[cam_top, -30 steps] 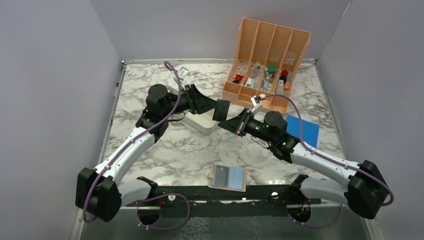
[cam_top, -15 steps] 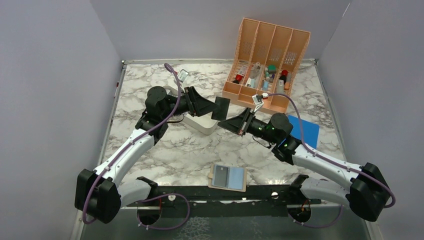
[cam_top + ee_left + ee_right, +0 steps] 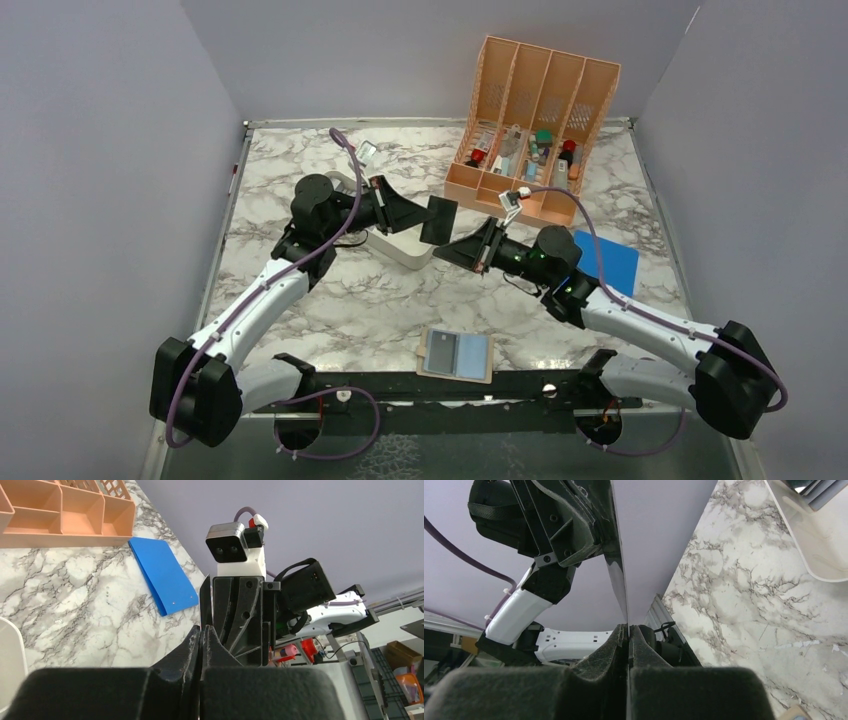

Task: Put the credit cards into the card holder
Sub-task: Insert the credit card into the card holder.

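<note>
Left gripper (image 3: pixel 201 636) closed, seemingly on card (image 3: pixel 439 221).

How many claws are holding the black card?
2. The left claw pinches the black card from its left side, the right claw from its near right side, in the air near the white tray.

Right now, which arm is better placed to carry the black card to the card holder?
Probably left. Both the left pincer and the right pincer are shut on the black card in mid-air, but the right pincer is just starting to let go.
</note>
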{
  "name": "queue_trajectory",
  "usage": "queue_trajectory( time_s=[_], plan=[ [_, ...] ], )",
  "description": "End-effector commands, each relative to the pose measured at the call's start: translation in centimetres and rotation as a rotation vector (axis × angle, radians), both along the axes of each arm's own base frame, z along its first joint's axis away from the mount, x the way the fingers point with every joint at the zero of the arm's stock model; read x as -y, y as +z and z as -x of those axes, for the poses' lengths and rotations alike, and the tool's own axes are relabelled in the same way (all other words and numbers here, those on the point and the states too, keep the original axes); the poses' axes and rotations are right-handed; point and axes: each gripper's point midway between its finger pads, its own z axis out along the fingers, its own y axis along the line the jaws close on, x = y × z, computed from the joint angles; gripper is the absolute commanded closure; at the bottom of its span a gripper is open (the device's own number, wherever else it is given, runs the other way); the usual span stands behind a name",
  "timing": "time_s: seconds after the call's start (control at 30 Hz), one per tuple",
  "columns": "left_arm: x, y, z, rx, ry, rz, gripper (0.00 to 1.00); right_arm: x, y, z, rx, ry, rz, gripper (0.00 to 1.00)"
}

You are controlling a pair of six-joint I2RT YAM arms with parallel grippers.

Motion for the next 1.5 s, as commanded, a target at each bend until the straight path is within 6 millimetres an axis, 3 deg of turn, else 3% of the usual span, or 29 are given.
queue_trajectory(
  time_s=[0.0,0.17,0.4,0.53,0.63,0.73,0.97,1.13,1.47],
  plan=[
    [0.1,-0.6,1.0,0.031,-0.041,-0.004,1.00,0.0,-1.8,0.3,-0.027,0.022,0.053,0.90],
    [-0.2,-3.1,1.6,-0.022,-0.033,-0.025,1.00,1.7,-5.5,0.4,-0.099,-0.038,0.244,0.60],
    [0.6,-9.2,3.2,-0.133,0.015,-0.121,1.00,6.5,-11.0,1.8,-0.187,-0.119,0.560,0.34],
    [1.7,-11.9,4.8,-0.179,0.026,-0.198,1.00,9.9,-14.0,3.1,-0.316,-0.190,0.733,0.34],
    [2.3,-13.1,6.3,-0.194,0.029,-0.234,1.00,11.2,-15.4,4.2,-0.367,-0.195,0.784,0.35],
    [2.7,-14.9,8.1,-0.223,0.025,-0.272,1.00,11.4,-16.9,5.7,-0.433,-0.157,0.788,0.37],
    [1.4,-18.7,11.1,-0.337,0.096,-0.263,1.00,12.3,-20.5,7.9,-0.533,-0.116,0.821,0.44],
    [0.3,-21.0,11.4,-0.354,0.170,-0.290,1.00,13.3,-22.7,9.0,-0.579,-0.095,0.889,0.47],
    [1.0,-23.7,13.5,-0.407,0.157,-0.327,1.00,14.5,-24.4,9.3,-0.590,-0.130,0.941,0.48]
  ],
)
